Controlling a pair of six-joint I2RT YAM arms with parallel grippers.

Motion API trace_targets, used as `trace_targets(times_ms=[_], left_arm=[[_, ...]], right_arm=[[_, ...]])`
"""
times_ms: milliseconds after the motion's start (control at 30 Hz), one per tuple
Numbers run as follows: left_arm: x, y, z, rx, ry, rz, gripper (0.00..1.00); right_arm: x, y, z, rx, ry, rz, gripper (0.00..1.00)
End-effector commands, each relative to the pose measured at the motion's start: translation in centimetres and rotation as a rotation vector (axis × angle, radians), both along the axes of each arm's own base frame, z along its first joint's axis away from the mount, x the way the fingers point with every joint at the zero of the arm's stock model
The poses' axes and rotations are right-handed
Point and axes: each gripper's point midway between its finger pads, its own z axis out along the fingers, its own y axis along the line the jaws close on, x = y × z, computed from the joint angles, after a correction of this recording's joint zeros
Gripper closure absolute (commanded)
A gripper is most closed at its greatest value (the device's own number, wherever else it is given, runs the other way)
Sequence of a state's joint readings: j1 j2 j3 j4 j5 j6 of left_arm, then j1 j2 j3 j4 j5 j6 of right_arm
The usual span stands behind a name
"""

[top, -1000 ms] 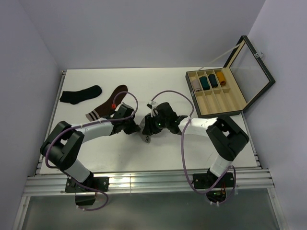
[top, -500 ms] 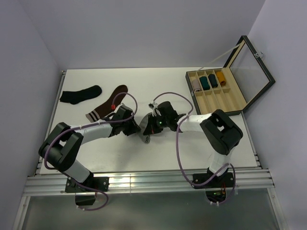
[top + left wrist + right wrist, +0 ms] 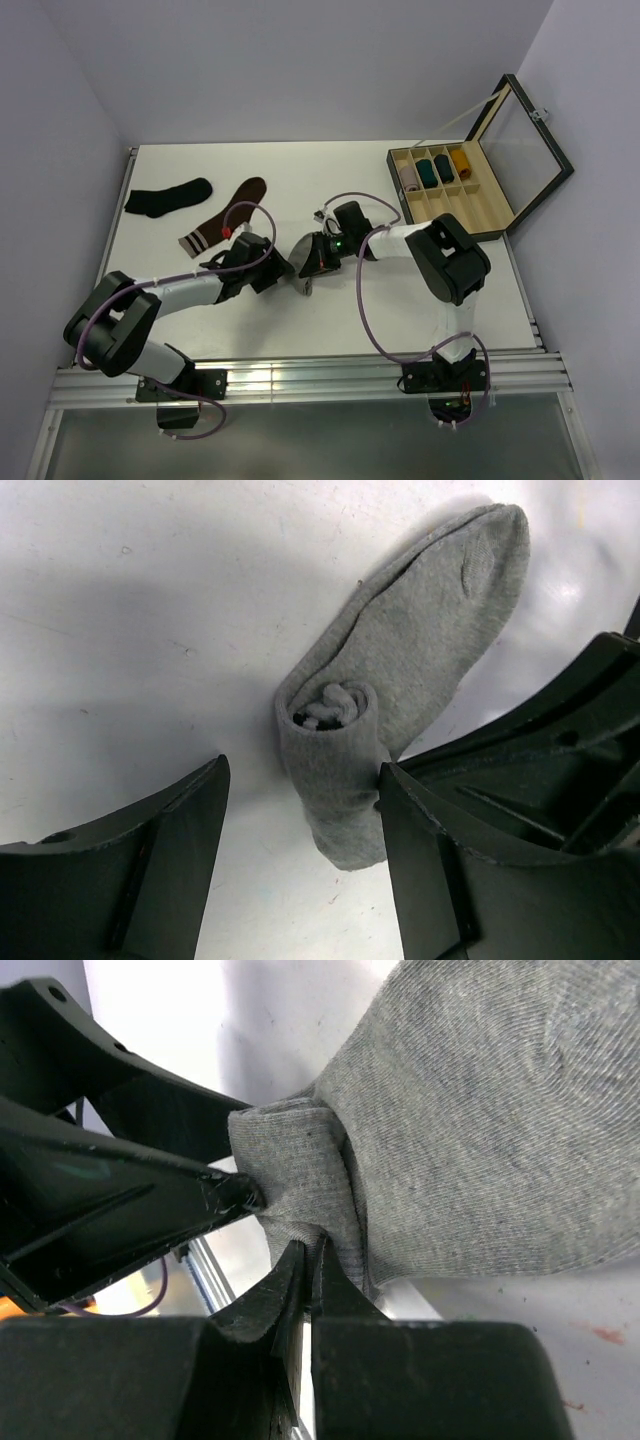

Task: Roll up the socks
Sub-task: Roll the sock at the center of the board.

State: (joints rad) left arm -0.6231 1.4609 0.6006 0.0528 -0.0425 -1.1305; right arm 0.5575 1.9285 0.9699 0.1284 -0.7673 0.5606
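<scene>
Right end effector (image 3: 310, 1250) pressed together, pinching one grey sock (image 3: 420, 630) at tabletop (image 3: 300, 170) centre; left end effector (image 3: 300, 775) spread around its rolled end. Far left, one black sock (image 3: 168, 196), one brown sock (image 3: 225, 215); far right, four rolls (image 3: 432, 170) in one box (image 3: 470, 210).

I've got the grey sock (image 3: 420, 650) plain light grey, tabletop (image 3: 330, 170) white. 1 black sock (image 3: 168, 196), 1 brown sock (image 3: 240, 200) dark with pale striped cuff. Box (image 3: 470, 210) tan inside, black frame.

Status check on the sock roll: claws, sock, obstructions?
Left claw open, astride grey sock at its rolled end. Right claw shut on its edge. Black sock, brown sock lie well clear.
</scene>
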Motion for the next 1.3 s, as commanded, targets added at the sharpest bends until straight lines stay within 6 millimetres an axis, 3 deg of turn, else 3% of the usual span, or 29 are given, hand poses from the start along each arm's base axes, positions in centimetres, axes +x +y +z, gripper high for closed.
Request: trace_targets(times_ms=[0,267,400,767,967,1133,1167,1233,1267], left_arm=[[-0.3,-0.2,0.1,-0.052,-0.010,0.024,0.33],[0.9,0.3,1.4,-0.133,-0.099,0.123,0.32],[1.2,1.1,0.6,-0.092,-0.077,0.180,0.32],[2.2,0.9,-1.5,-0.050,-0.023,0.220,0.41],[1.6,0.9,-3.7,0.010,0.052,0.198,0.57],[1.4,0.8,-4.1,0.064,0.088,0.157,0.81],[1.4,0.9,-4.1,0.075,0.090,0.149,0.84],[1.3,1.1,-3.8,0.118,0.098,0.121,0.93],[1.3,1.2,-3.8,0.133,0.104,0.113,0.95]], right_arm=[[1.0,-2.3,-4.0,-0.163,0.031,-0.068,1.00],[1.4,-2.2,-4.4,-0.161,0.051,-0.062,1.00],[1.5,-2.2,-4.4,-0.161,0.044,-0.060,1.00],[1.2,-2.4,-4.6,-0.172,0.060,-0.065,1.00],[1.4,-2.5,-3.9,-0.168,0.032,-0.066,1.00],[1.5,-2.7,-2.5,-0.182,-0.048,-0.067,0.97],[1.5,-2.3,-1.2,-0.169,-0.110,-0.047,0.89],[1.9,-2.4,-0.5,-0.188,-0.209,-0.052,0.79],[2.0,-1.9,1.0,-0.179,-0.283,-0.050,0.71]])
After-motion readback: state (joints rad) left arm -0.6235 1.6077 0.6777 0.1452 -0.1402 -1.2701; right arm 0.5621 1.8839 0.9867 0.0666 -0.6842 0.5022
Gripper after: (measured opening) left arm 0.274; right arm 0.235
